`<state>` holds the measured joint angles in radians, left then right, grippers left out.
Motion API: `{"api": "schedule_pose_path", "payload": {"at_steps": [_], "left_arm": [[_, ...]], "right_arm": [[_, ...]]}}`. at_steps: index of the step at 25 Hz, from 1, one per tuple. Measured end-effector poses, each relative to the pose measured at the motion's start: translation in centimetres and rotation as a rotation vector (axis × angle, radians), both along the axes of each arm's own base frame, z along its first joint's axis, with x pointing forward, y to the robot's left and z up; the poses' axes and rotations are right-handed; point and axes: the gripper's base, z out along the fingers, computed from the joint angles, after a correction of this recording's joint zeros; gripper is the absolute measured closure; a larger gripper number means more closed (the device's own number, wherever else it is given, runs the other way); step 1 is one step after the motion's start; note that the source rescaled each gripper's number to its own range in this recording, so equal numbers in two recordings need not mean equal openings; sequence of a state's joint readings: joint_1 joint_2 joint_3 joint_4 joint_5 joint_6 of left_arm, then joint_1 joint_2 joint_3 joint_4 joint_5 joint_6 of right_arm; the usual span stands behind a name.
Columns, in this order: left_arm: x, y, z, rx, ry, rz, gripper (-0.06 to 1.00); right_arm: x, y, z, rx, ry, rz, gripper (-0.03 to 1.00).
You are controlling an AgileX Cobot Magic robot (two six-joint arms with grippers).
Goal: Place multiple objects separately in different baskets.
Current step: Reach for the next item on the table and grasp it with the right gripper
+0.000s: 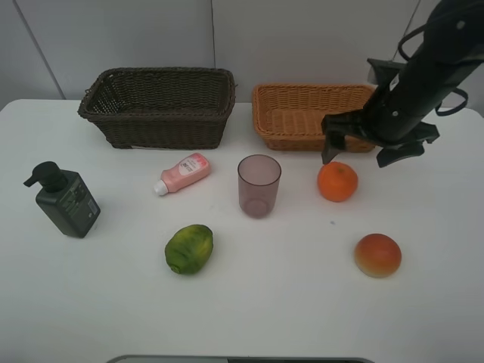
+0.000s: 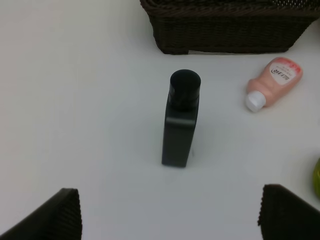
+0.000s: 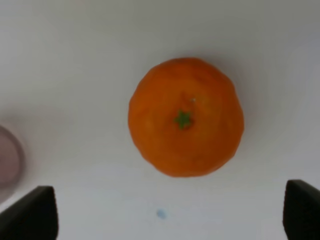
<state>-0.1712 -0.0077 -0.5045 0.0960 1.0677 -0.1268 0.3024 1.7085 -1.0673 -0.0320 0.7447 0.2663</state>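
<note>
On the white table lie a dark green pump bottle (image 1: 66,200), a pink tube (image 1: 184,173), a purple cup (image 1: 259,185), an orange (image 1: 337,181), a green fruit (image 1: 189,248) and a red-yellow fruit (image 1: 377,255). At the back stand a dark brown basket (image 1: 159,130) and a tan basket (image 1: 293,140), both without items. My right gripper (image 1: 364,151) hovers open just behind and above the orange (image 3: 186,117), not touching it. My left gripper (image 2: 170,220) is open, with the bottle (image 2: 180,125) some way ahead of its fingers; the exterior view does not show this gripper.
The left wrist view also holds the pink tube (image 2: 274,82), the dark basket's wall (image 2: 225,30) and a sliver of green fruit (image 2: 317,177). The cup's rim (image 3: 7,160) shows beside the orange in the right wrist view. The right arm hangs over the tan basket's right end.
</note>
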Motion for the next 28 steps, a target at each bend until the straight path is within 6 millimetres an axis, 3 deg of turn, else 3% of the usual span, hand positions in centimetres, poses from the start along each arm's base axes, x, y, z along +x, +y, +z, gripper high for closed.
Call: {"api": "schedule_pose_path", "payload": {"at_steps": [9,22,28], "left_arm": [[0.0,0.0,0.0,0.000,0.000,0.000,0.03],[0.0,0.0,0.0,0.000,0.000,0.000,0.03],[0.0,0.0,0.0,0.000,0.000,0.000,0.03]], "right_arm": [[2.8,0.3,-2.6,-0.086,0.084,-0.022,-0.03],[4.2,0.8,-3.7,-0.056,0.048,-0.063,-0.03],[4.4,0.9,-5.4,-0.062,0.085,-0.088,-0.03]]}}
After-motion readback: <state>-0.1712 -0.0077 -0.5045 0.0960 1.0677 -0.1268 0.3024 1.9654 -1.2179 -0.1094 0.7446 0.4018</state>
